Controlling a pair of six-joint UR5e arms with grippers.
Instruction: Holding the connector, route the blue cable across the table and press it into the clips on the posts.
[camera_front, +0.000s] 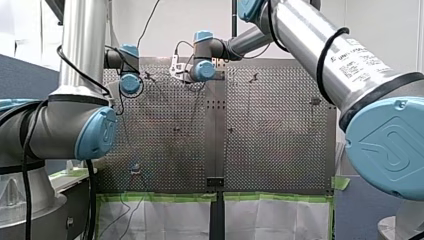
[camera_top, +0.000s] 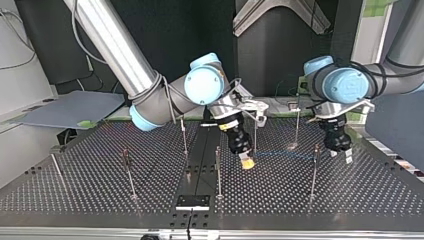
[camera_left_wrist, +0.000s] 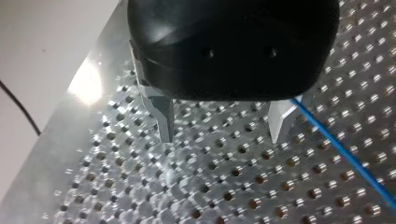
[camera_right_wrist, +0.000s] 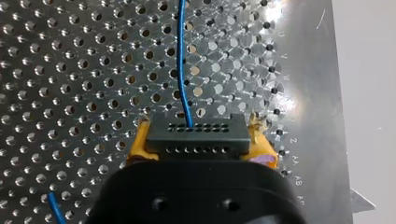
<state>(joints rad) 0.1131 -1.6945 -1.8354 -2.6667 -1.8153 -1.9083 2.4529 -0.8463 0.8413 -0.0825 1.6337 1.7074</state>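
Top view, read left to right. Perforated metal table (camera_top: 100, 200) carries several thin upright metal posts (camera_top: 129, 172).

My right arm enters at the view's left. Its right gripper (camera_top: 246, 161), with yellow pads, is clenched on the small black rectangular connector (camera_right_wrist: 195, 139). The right wrist view shows a pad against each short end.

The thin blue cable (camera_right_wrist: 182, 70) leaves the connector's face and runs straight ahead of the gripper, low over the table. Its long axis lies across the table toward the top view's right.

At that end hangs my left arm's black left gripper (camera_left_wrist: 222, 135), metal fingers spread, nothing held. The cable passes just outside one finger, not between them.

Judgement: the connector end is secured and the run lies between the two grippers, with posts along it. The clips are too small to tell whether any has caught the cable. The left gripper is nearer the free run.
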